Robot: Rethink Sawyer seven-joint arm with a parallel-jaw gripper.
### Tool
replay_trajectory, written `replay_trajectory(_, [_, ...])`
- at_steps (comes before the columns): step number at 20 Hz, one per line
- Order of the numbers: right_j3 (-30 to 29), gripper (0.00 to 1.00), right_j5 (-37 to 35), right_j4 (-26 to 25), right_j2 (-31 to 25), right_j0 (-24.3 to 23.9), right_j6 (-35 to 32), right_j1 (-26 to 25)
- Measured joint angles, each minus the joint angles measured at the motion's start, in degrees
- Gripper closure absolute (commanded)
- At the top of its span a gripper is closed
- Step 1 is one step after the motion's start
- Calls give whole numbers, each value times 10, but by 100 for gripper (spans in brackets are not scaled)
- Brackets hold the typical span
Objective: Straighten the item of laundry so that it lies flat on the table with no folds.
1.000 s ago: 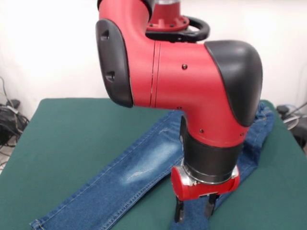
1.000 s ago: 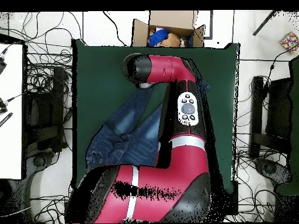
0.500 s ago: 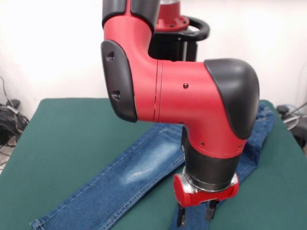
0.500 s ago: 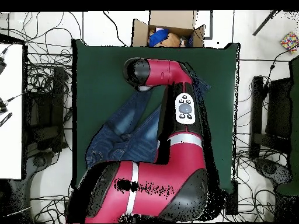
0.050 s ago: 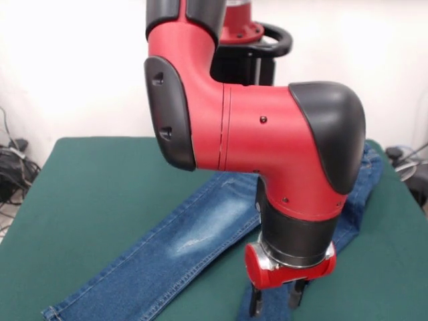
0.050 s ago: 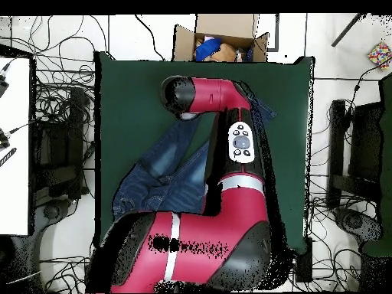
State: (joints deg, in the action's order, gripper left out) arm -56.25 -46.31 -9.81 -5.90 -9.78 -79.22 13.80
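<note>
The item of laundry (image 5: 200, 234), small blue jeans, lies on the green table (image 5: 100, 194). One leg with a pale faded patch runs to the near left corner. The bunched waist end sits at the far right behind the arm. My gripper (image 5: 274, 307) hangs open just above the second leg at the picture's bottom edge, with nothing between its fingers. In the overhead view the red arm covers the gripper and much of the jeans (image 6: 168, 164). The two legs spread apart in a V, and a hem (image 6: 265, 112) pokes out beside the arm.
An open cardboard box (image 6: 222, 38) with items inside stands past the table's (image 6: 130, 92) top edge in the overhead view. Cables lie on the floor all around. Bare green cloth stretches at the left in the front view.
The arm has shifted slightly toward the camera and the gripper has dropped a little lower over the second leg. The jeans have not moved.
</note>
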Motion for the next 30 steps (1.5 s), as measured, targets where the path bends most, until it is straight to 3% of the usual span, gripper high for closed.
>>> replay_trajectory(30, [8, 0, 34, 18, 0, 17, 0, -43])
